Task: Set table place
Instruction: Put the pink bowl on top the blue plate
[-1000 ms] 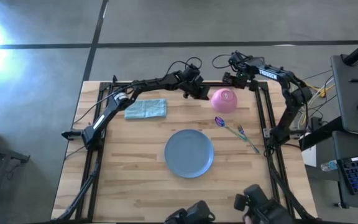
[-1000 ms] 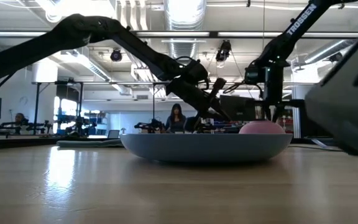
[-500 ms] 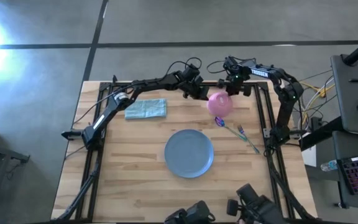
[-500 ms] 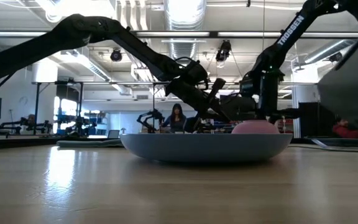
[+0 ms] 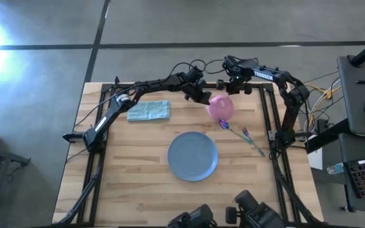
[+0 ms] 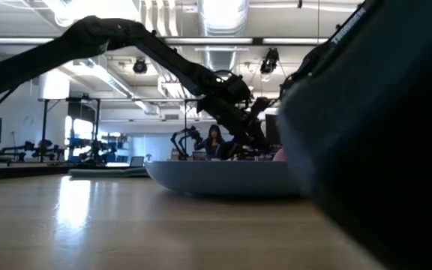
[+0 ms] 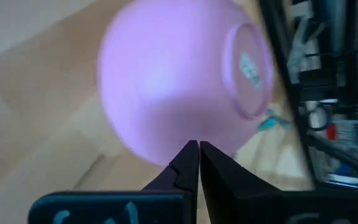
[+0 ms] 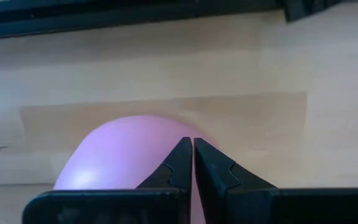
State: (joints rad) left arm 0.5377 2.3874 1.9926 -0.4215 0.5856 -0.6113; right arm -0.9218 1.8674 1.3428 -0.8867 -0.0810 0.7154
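Observation:
The pink bowl lies upside down on the table near the far edge, its base ring up. My left gripper is shut at the bowl's left side. My right gripper is shut at the bowl's far side. The blue plate sits at the table's middle. The purple-headed spoon and the pale green fork lie to the right of the plate. My left gripper has its shut fingertips against the bowl's outer side wall, low on the left side, coming slanted from the far left. The bowl rests rim down on the table. My right gripper has its shut fingertips at the bowl's far wall, pointing down from the far side; whether they touch it I cannot tell.
A teal cloth lies at the far left. The black rail frame runs along the table's right side. A dark blurred shape close to the low camera hides the right half of that view; dark things show at the near edge.
My right gripper has gone toward the table's left edge along the far side. The pink bowl has slid a little toward the left and the near edge, staying upside down. The dark shape at the near edge has moved left and now covers the right of the low view.

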